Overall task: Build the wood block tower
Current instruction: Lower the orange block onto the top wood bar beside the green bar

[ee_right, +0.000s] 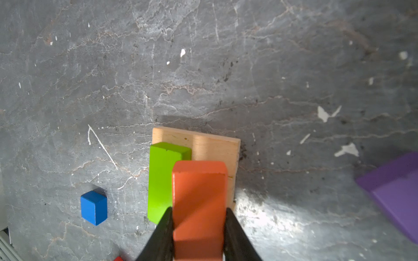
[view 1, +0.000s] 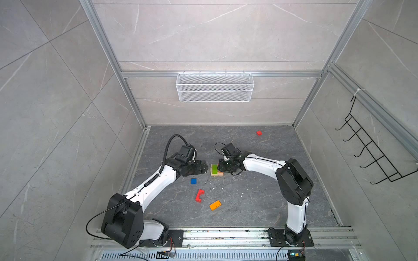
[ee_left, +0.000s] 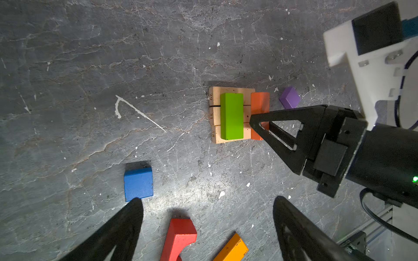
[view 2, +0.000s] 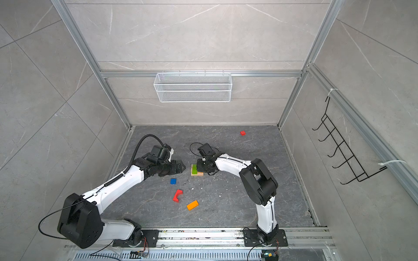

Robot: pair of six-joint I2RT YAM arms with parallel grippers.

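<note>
Right hand (ee_right: 199, 210) clamps the orange-red slab (ee_right: 199, 180) beside the green slab (ee_left: 231, 116); left hand (ee_left: 207, 200) spread wide.

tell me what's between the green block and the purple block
The orange-red slab, gripped by the right gripper, lies between the green block and the purple block. The left wrist view shows this most clearly.

Both top views look steeply down from high up, far from the green block (view 1: 214, 167), facing the back wall (view 1: 214, 45). Both wrist cameras look down on that block from close by, the right nearest. All four views share it.
</note>
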